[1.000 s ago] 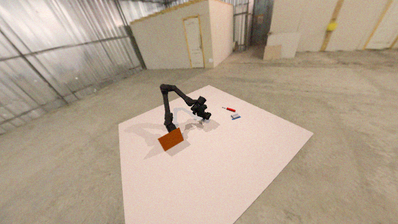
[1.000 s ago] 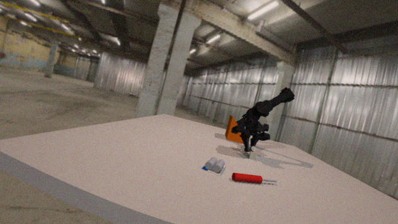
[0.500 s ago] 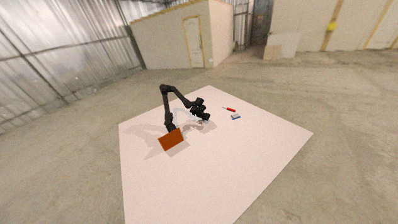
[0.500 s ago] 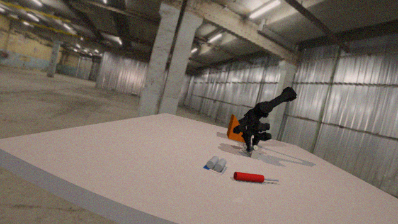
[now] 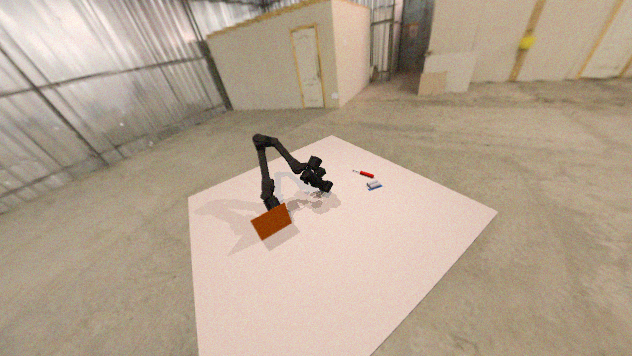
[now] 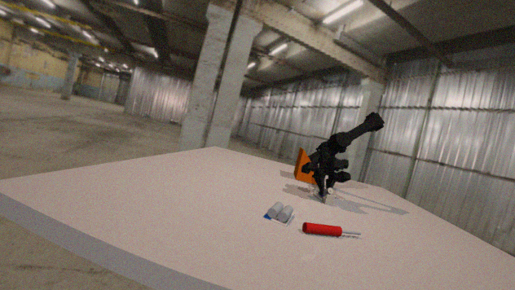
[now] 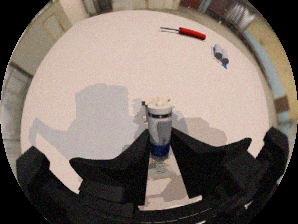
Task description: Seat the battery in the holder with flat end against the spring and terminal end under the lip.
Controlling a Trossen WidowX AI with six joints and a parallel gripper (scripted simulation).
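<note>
The battery (image 7: 160,131), a pale cylinder with a dark ring near its far end and a blue band near its near end, stands out between the fingertips in the wrist view. My gripper (image 7: 158,131) (image 6: 324,195) is shut on it, low over the table. Pale, partly see-through parts of what looks like the holder (image 7: 159,102) show at the battery's far end; more pale parts show below it between the fingers. The fingers and battery hide most of the holder. I cannot tell whether the battery touches the spring or lies under the lip.
A red screwdriver (image 5: 367,174) (image 6: 322,229) (image 7: 192,33) lies on the white table (image 5: 320,280) (image 6: 163,204). Near it two grey cylinders (image 6: 275,209) (image 7: 218,51) lie side by side on a small blue and white card. An orange panel (image 5: 271,221) (image 6: 303,171) stands by the arm's base.
</note>
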